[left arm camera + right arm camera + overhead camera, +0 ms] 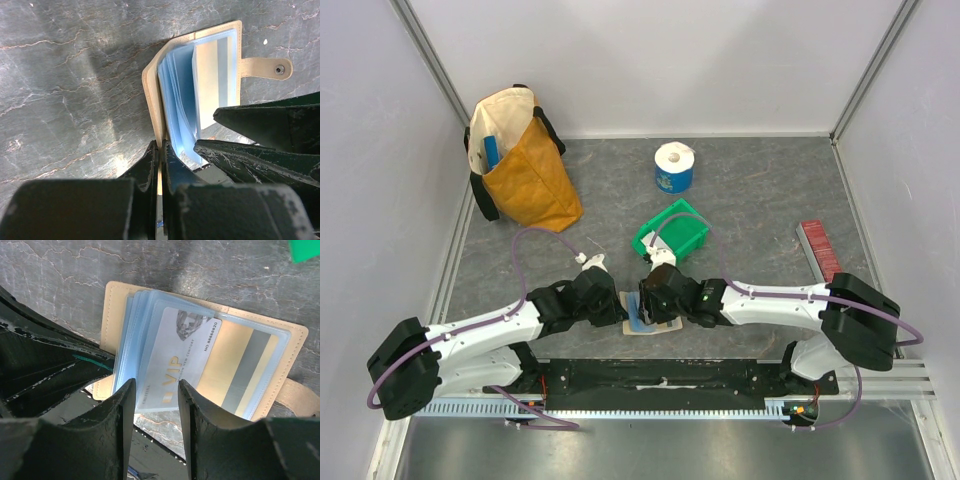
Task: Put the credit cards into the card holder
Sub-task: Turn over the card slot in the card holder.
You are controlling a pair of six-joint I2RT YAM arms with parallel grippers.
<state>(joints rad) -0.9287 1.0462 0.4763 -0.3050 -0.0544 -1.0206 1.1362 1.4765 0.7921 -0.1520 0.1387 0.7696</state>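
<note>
The tan card holder (642, 322) lies open on the table between my two grippers, its clear blue pockets fanned up (200, 75). My left gripper (160, 150) is shut on the edge of its tan cover. A white credit card marked VIP (180, 355) sits inside a clear pocket, its lower end about level with the pocket's edge. My right gripper (156, 390) is open, with that end between its fingers. A gold and grey striped card (245, 370) lies in the pocket behind. The closing tab (265, 69) points away from the holder.
A green plastic bin (672, 232) stands just behind the right gripper. Farther back are a white and blue roll (673, 167) and a yellow bag (520, 160) at the left wall. A red ridged strip (819, 248) lies at the right.
</note>
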